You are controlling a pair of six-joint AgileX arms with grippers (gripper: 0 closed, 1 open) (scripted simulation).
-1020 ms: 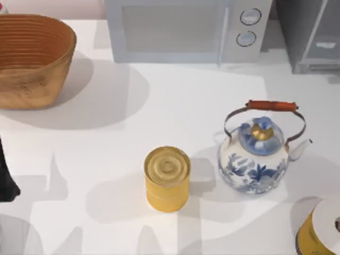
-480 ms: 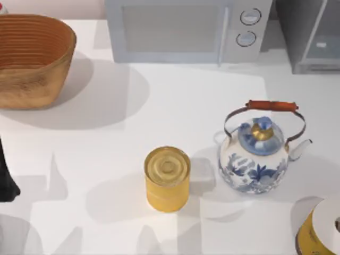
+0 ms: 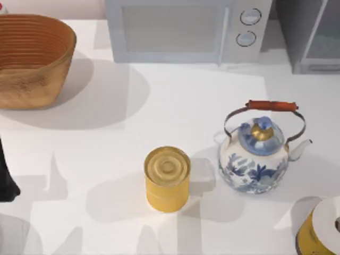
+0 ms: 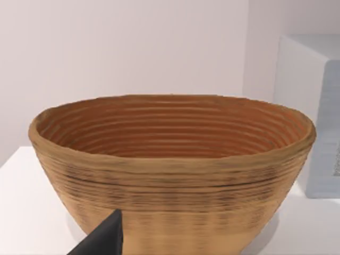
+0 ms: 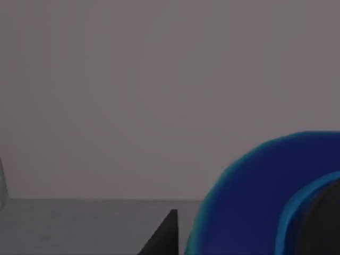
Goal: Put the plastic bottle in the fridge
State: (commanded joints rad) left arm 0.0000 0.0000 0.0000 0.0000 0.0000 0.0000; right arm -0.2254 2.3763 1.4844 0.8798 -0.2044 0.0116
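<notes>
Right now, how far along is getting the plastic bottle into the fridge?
Likely near done: the right gripper faces grey walls like the fridge, a blue rounded thing, maybe the bottle, close by. Whether it's held or set down, I cannot tell. Left: release and withdraw. The left arm is parked at the table's left edge, facing the basket.

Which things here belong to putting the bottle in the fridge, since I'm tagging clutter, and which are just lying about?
Job: fridge, right of the microwave; blue rounded thing beside the right gripper, possibly the bottle.

Lying about: microwave, basket, yellow can, blue-and-white kettle, yellow-and-white object at the table's right edge. The left arm is parked at the table's left.
</notes>
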